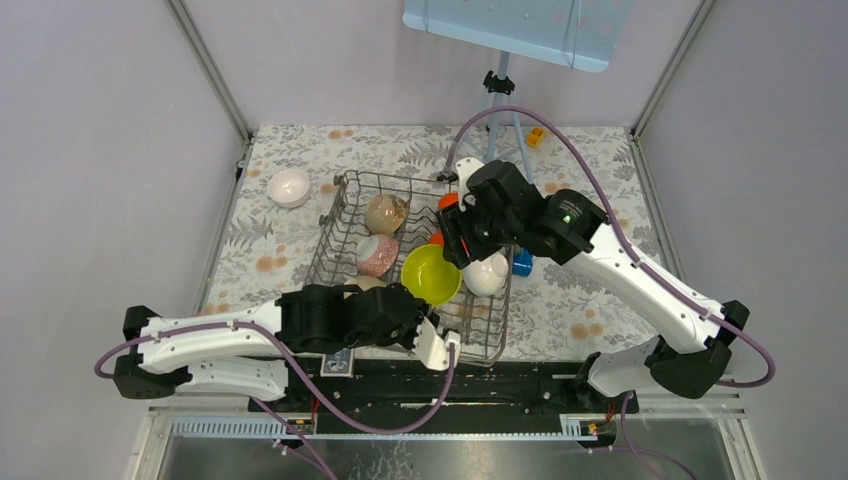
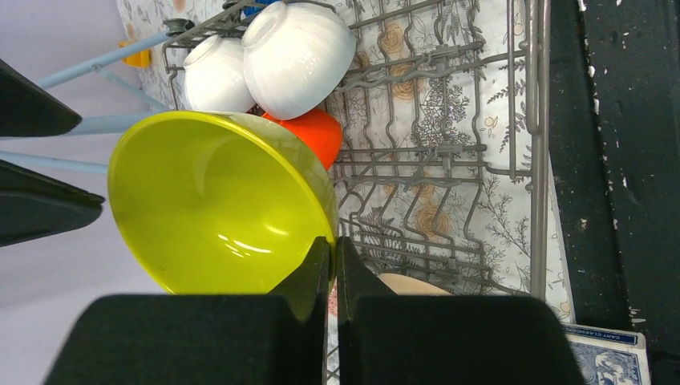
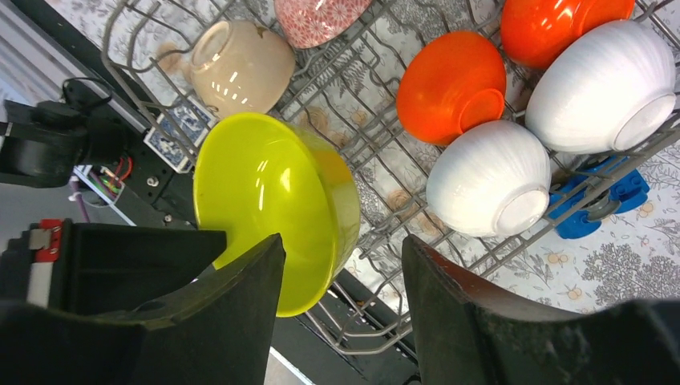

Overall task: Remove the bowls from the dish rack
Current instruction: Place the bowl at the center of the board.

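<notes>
Bowls (image 3: 489, 176) in white, orange, beige and pink stand in the dish rack (image 1: 478, 322). Left gripper (image 2: 334, 250), at the rack's near side, pinches the rim of the lime-yellow bowl (image 1: 430, 273). Right gripper (image 3: 343, 249) hangs over the rack's right half, fingers spread, gripping nothing. Just outside the rack's near rim lies a blue playing card (image 2: 605, 357), its print too small to read.

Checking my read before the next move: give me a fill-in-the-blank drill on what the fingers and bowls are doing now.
The left fingers are shut on the ____ of the lime-yellow bowl.
The right fingers stand ____ above the dish rack.
One white bowl sits on the table, ____ the dish rack.
Missing words: rim; open; outside.
</notes>
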You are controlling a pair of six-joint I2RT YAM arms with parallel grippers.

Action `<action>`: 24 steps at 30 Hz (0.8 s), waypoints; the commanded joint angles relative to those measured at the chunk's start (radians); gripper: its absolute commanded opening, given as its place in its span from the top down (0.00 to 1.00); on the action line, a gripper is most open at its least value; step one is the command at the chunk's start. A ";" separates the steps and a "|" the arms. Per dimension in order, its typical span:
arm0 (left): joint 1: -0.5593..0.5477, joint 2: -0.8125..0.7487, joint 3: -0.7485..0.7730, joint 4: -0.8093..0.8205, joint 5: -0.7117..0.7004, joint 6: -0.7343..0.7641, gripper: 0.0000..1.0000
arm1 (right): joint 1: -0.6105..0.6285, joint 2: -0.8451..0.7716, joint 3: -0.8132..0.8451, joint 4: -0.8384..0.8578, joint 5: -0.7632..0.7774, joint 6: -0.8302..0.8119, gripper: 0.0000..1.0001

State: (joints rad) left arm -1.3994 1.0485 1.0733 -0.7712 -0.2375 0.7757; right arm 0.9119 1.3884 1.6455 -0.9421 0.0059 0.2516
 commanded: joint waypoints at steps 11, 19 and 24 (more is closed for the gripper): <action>-0.018 -0.016 0.042 0.019 -0.016 0.030 1.00 | 0.055 0.032 -0.059 0.034 0.089 -0.029 0.51; -0.019 -0.014 0.042 0.023 0.002 0.013 1.00 | 0.076 0.032 -0.089 0.047 0.103 -0.020 0.66; -0.020 -0.019 0.028 0.041 0.002 -0.006 1.00 | 0.081 0.024 -0.103 0.057 0.100 -0.007 0.86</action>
State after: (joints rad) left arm -1.4136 1.0485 1.0733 -0.7708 -0.2333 0.7834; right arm 0.9798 1.4231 1.5494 -0.9173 0.0929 0.2432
